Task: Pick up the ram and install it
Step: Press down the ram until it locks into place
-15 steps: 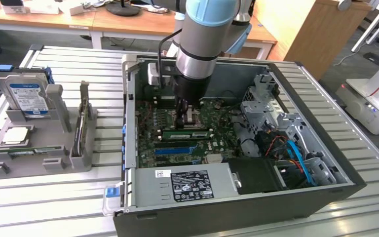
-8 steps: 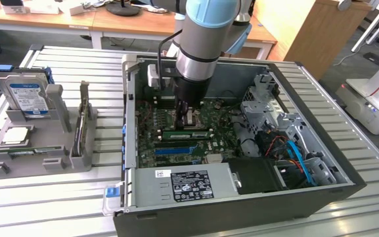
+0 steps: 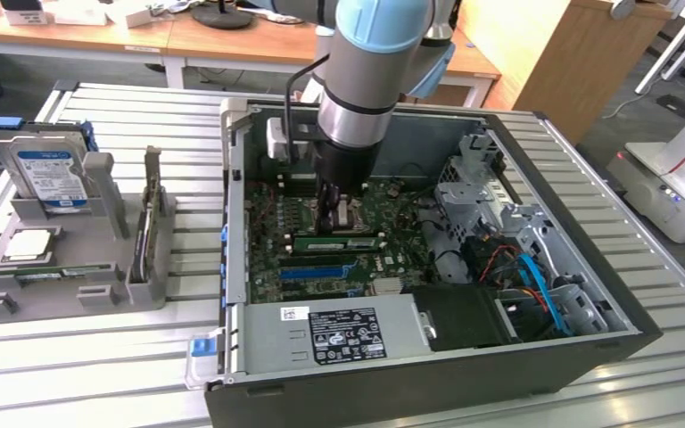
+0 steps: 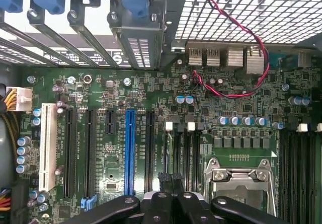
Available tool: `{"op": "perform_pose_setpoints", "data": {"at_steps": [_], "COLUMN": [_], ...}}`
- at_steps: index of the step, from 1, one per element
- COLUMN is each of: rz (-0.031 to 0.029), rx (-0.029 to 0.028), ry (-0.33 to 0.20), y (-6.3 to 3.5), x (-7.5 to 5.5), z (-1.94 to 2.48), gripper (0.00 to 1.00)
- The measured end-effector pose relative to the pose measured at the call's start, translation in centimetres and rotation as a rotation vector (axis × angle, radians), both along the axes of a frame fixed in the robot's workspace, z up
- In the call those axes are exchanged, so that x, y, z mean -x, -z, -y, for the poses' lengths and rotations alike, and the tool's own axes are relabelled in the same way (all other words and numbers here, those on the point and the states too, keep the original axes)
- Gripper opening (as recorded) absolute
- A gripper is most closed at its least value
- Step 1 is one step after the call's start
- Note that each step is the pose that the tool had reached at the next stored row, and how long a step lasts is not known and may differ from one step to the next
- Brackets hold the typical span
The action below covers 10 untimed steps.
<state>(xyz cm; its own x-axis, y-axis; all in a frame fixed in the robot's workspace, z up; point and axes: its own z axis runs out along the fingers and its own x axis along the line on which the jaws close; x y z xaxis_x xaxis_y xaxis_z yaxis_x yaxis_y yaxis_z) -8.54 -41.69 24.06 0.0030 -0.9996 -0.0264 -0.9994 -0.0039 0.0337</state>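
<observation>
The fingers (image 3: pixel 338 212) are sitting tight together, holding nothing, right by the ram (image 3: pixel 338 241) lying in its slot. In the wrist view they are pointing at the green board (image 4: pixel 115 98) - any push should be going straight down, gently.

- Evenly and brightly lit from overhead, soft shadows only.
- Mild glare off metal table slats (image 3: pixel 93 357).
- Slightly soft exterior view; sharper wrist view, dark blurred bottom edge.
</observation>
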Motion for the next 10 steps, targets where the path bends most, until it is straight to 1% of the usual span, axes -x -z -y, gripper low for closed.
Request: {"op": "perform_pose_setpoints", "data": {"at_steps": [10], "rz": [-0.0001], "rx": [0.0003], "ry": [0.000], "y": [0.48], "x": [0.00], "z": [0.00], "gripper": [0.11]}}
